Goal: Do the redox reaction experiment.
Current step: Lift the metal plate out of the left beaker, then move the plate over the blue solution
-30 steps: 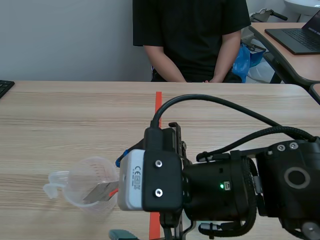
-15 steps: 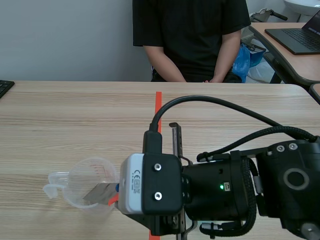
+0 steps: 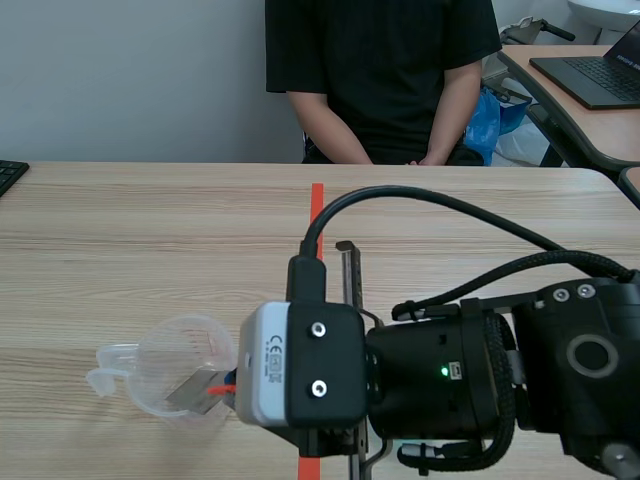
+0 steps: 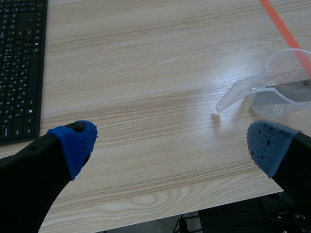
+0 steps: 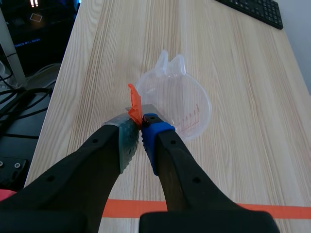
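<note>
A clear plastic measuring cup (image 3: 178,368) with a handle stands on the wooden table at the front left. A grey metal strip (image 3: 195,385) with an orange-red end (image 5: 134,109) leans inside it. My right gripper (image 5: 141,122) is at the cup's (image 5: 181,104) rim, fingers shut on the strip's orange end. In the scene view the right arm's wrist camera housing (image 3: 300,365) hides most of that gripper. My left gripper (image 4: 170,145) hangs open over the table's near edge with nothing between its fingers; the cup (image 4: 286,87) lies ahead of its right finger.
A black keyboard (image 4: 19,63) lies ahead of the left gripper's left finger, at the table's left edge (image 3: 10,175). A person in black sits across the table (image 3: 380,80). An orange tape line (image 3: 317,200) runs down the table's middle. The right arm's cable (image 3: 430,205) arcs above it.
The right gripper's fingers have shut on the orange end of the strip in the cup. Its wrist has stayed at the same height. The left gripper has stayed open.
</note>
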Tool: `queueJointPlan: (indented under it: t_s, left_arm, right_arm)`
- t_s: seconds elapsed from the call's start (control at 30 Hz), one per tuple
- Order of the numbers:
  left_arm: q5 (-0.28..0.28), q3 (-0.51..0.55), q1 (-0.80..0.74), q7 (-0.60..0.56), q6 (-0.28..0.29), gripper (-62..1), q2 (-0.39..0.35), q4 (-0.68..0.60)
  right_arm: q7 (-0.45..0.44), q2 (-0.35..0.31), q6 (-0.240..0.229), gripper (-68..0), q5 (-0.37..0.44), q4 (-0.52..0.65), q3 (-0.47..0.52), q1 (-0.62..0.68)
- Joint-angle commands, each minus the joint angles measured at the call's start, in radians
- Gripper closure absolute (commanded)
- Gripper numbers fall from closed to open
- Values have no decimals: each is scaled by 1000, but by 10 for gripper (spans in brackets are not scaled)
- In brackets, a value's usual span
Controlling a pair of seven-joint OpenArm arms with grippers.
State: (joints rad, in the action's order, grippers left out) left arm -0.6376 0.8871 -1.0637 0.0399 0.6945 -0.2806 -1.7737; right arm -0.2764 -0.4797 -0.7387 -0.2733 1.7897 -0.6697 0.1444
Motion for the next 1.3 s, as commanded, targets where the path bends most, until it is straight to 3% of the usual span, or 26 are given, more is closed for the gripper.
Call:
queueJointPlan:
  t_s: [0.0, 0.2, 0.4, 0.83, 0.93, 1.27]
  left_arm:
    - [-18, 13, 3, -20, 2, -623, -2, -17]
    - [-18, 13, 3, -21, 2, -623, -3, -17]
    - [-18, 13, 3, -21, 2, -623, -3, -17]
    - [-18, 13, 3, -21, 2, -623, -3, -17]
    - [-18, 13, 3, -21, 2, -623, -3, -17]
    - [-18, 13, 3, -21, 2, -623, -3, -17]
  right_arm:
    - [-19, -9, -7, -15, 15, 25, 4, -26]
    - [-26, -2, -7, -15, 52, 27, 22, -30]
    - [-23, 47, -7, -15, 103, 27, 66, -30]
    - [41, 109, -7, -15, 227, 40, 122, -30]
    - [84, 112, -7, -15, 269, 69, 127, -30]
    - [384, 111, -7, -16, 478, 249, 128, -27]
